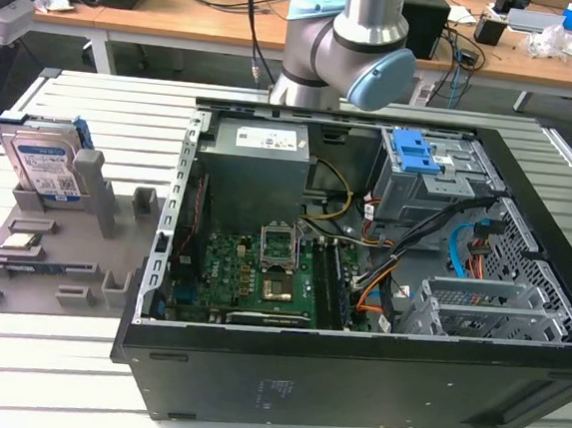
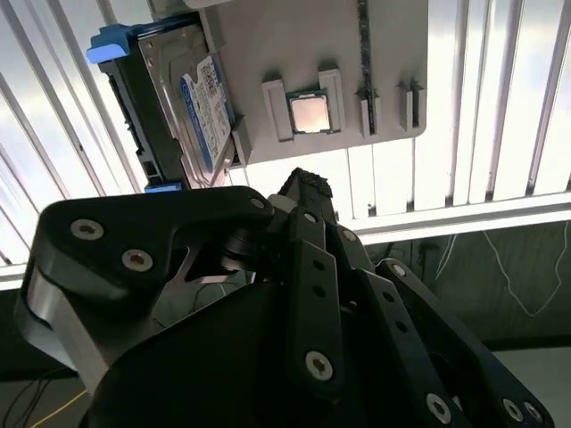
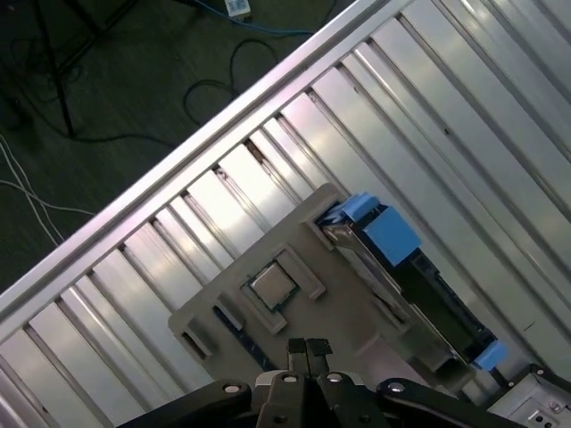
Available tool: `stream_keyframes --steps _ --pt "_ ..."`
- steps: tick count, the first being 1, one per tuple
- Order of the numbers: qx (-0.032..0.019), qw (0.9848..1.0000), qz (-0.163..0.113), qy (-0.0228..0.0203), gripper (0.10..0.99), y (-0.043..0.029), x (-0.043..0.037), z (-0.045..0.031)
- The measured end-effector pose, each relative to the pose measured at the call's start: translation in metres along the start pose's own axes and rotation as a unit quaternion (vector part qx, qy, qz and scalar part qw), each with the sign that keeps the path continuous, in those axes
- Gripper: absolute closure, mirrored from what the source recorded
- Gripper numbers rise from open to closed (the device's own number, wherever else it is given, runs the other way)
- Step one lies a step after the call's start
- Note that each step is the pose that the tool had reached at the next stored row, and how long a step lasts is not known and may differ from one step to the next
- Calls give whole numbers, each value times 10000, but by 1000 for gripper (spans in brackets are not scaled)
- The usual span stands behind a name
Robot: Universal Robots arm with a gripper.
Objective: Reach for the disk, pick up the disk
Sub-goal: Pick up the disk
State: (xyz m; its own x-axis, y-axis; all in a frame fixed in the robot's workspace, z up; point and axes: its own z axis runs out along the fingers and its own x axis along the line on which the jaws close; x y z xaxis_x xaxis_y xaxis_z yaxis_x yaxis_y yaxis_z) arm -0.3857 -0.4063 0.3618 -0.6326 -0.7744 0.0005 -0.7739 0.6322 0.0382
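end effector [image 3: 308, 348] closed, partly cut off — disk [image 1: 45, 165] upright, base hidden

My black metal gripper [image 3: 308, 346] is running off the picture's edge in the first wrist view. In the exterior view, the grey plastic holder [image 1: 91, 175] is hiding the bottom of the flat silver-grey metal disk [image 1: 45, 163].

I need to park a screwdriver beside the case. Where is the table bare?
The slatted table is bare between the grey fixture tray and the near edge, at the exterior view's lower left, and beyond the tray, beside the computer case. Crowded: the tray carries the disk and a chip; the case is packed with boards and cables.
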Motion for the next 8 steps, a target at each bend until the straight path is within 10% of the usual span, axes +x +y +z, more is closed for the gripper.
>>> stream_keyframes --steps 8 --pt "0 9990 -439 17 980 0 0 0"
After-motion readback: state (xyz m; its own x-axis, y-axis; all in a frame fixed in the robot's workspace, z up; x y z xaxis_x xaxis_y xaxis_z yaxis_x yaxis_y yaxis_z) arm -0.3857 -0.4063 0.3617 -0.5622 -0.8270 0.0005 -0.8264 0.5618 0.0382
